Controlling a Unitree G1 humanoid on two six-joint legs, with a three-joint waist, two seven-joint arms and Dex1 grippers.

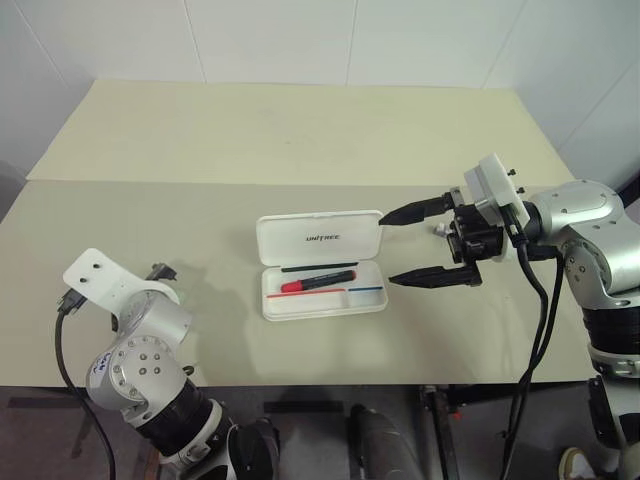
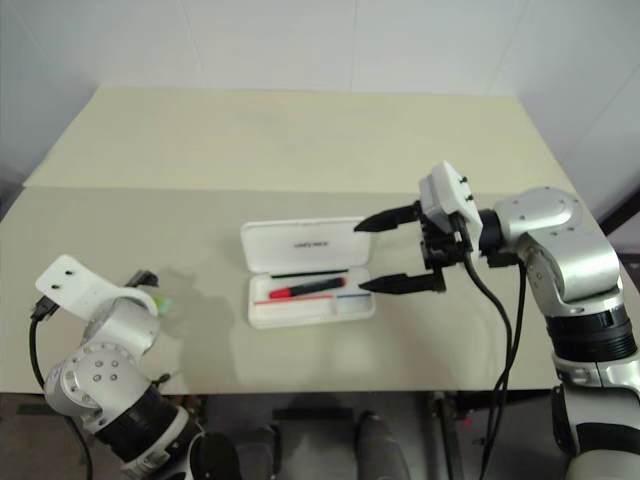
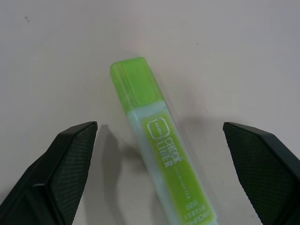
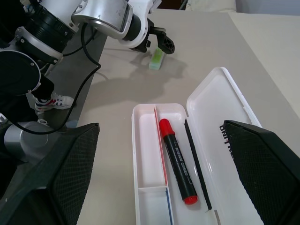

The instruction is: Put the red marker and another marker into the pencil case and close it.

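In the middle of the beige table [image 1: 200, 215], the white hard-plastic pencil case [image 1: 320, 276] is seen open, the red-capped black marker [image 1: 318, 283] laid inside. Just beside its right edge the right gripper [image 1: 411, 245] is held spread; the left gripper [image 3: 159, 140] (fingers apart) is poised around the chunky light-green marker [image 3: 157, 140], bare tabletop between.

Pencil case [image 2: 310, 272] sits open at frame center on the beige table [image 2: 300, 140], lid flat toward the top, red marker [image 2: 306, 291] lying in the tray. Right gripper [image 2: 368, 256] comes in from the right with fingers spread wide, hovering at the case's right end. Left gripper [image 2: 146, 284] at lower left, green marker [image 2: 161, 302] just beside it on the table.
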